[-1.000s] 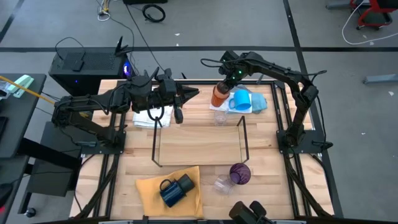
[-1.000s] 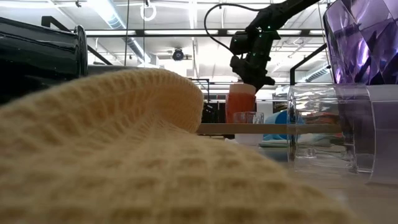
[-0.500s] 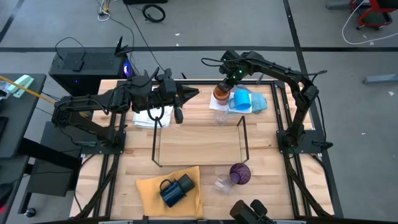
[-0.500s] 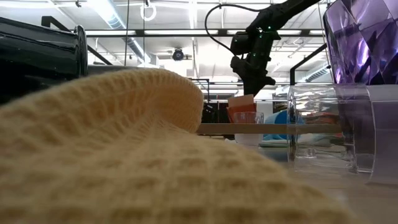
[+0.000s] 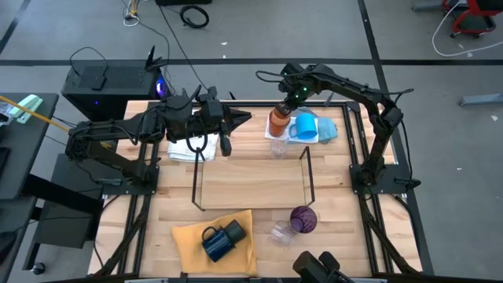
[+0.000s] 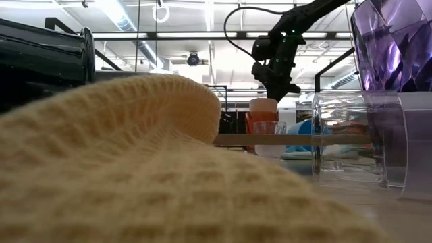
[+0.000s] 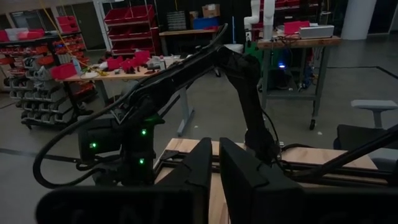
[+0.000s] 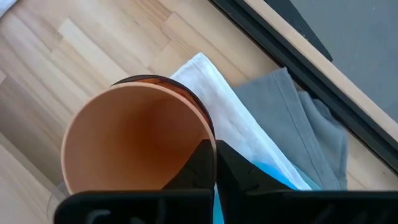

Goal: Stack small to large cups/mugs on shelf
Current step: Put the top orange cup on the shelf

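Observation:
Two orange cups (image 5: 277,122) stand nested at the table's far side, the paler one (image 8: 134,137) inside the darker one (image 8: 186,87), on a white cloth (image 8: 230,106). My right gripper (image 5: 284,101) is shut and points down just over the upper cup's rim (image 6: 263,101). A blue mug (image 5: 302,127) lies beside them on the white cloth (image 5: 328,130). A small clear glass (image 5: 277,148) stands behind the shelf (image 5: 251,179). My left gripper (image 5: 240,119) hovers shut at the far left, holding nothing. My right gripper's shut fingers (image 8: 214,165) stand at the upper orange cup's rim (image 8: 208,134), coming from above. I cannot tell whether they touch it. The cup stands upright inside the other orange cup.
Near the front edge, a purple cup (image 5: 303,219) and a clear glass (image 5: 281,232) lie on the wood. A navy mug (image 5: 216,242) and a black cup (image 5: 234,230) lie on a yellow cloth (image 5: 192,244). Another white cloth (image 5: 185,149) lies under my left arm.
The paler orange cup hung lifted under my right gripper a second ago. It has sunk down into the darker orange cup, tilted on the way, and now stands upright in it. My right gripper has stayed above the cups.

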Robot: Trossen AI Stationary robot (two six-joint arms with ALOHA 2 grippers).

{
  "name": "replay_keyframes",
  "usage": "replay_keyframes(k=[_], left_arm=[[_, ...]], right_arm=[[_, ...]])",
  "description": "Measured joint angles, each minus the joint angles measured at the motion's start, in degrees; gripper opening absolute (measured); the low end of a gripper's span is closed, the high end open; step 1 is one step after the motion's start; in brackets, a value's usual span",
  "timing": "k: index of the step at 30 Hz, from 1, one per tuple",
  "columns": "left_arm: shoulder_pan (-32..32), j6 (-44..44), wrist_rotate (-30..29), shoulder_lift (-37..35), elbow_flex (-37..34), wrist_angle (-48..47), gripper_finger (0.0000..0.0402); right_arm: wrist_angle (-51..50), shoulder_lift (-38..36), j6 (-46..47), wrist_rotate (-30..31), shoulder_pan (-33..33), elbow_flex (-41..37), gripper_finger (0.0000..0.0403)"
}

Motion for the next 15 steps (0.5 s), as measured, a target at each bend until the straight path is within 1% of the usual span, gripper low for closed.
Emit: replay_keyframes(k=[8,15], left_arm=[[0.1,0.4,0.0,0.0,0.0,0.0,0.0031],[0.4,0.6,0.0,0.0,0.0,0.0,0.0036]], right_arm=[[-0.7,-0.3,-0.1,-0.5,0.0,0.3,0.0003],[-2.6,-0.4,-0.8,-0.5,0.0,5.5,0.0002]])
